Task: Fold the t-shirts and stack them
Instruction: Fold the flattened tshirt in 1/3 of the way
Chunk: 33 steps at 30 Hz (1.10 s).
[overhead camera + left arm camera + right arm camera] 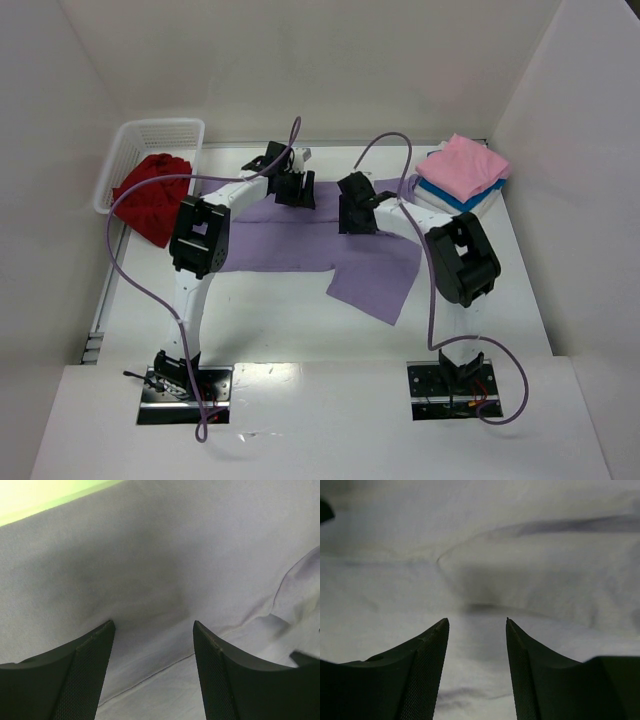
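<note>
The purple shirt point(285, 255) is lying spread out in the middle of the table point(300, 335), and one part of it is reaching toward the near right corner at a slant. Its cloth is looking plain, matte and pale lavender, with a few shallow wrinkles and a thin seam line in the left wrist view.

I am judging it to be light, soft and limp. It is not fragile, but it will probably sag and fold on itself when only one point is lifted. So it seems better to pinch it at the far edge, at two places well apart, and to catch the cloth low against the table.

The left gripper point(152, 625) is hovering just above the cloth near that far edge. Its fingers point(90, 655) are standing apart and are holding nothing. The right gripper point(476, 621) is beside it over the same shirt, also parted, with only a raised wrinkle ahead of it.

The red shirt point(150, 195) is lying crumpled, half in the white basket point(160, 128) at the left. The pink shirt point(465, 165) is resting folded on the blue shirt point(450, 197) at the far right.
</note>
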Each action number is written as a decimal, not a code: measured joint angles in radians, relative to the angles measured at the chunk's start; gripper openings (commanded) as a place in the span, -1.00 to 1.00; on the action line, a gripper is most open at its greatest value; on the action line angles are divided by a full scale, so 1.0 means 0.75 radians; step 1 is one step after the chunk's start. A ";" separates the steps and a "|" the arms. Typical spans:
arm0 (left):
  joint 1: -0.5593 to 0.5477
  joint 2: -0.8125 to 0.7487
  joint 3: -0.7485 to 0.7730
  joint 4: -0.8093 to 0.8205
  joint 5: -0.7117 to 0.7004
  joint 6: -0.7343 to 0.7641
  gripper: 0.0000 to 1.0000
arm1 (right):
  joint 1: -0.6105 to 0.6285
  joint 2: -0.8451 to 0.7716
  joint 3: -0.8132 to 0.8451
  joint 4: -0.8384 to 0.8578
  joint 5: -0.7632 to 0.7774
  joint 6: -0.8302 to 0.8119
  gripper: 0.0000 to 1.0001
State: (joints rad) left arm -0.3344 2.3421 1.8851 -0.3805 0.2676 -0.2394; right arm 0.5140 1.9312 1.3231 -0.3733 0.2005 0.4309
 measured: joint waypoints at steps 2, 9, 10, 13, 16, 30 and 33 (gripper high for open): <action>0.000 0.000 0.000 -0.001 0.001 0.001 0.45 | 0.001 0.018 0.033 -0.013 0.076 0.010 -0.04; 0.000 0.000 0.001 -0.001 0.001 0.001 0.45 | 0.004 0.121 0.179 -0.044 0.245 0.013 -0.04; 0.000 0.000 0.001 -0.001 0.001 0.002 0.45 | 0.006 0.146 0.194 -0.047 0.263 0.010 -0.04; 0.000 0.000 0.001 -0.001 0.001 0.003 0.45 | 0.011 0.184 0.209 -0.061 0.285 0.007 -0.04; 0.000 0.000 0.001 -0.001 0.001 0.003 0.45 | 0.016 0.204 0.211 -0.073 0.302 0.007 0.04; 0.001 0.003 0.003 -0.001 0.010 0.003 0.45 | 0.019 0.110 0.142 -0.093 0.279 -0.002 0.28; 0.001 0.004 0.003 -0.001 0.013 0.004 0.45 | 0.019 0.110 0.097 -0.093 0.270 -0.002 0.28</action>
State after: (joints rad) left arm -0.3340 2.3447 1.8874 -0.3813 0.2771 -0.2367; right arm 0.5285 2.0140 1.3960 -0.4431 0.4030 0.4297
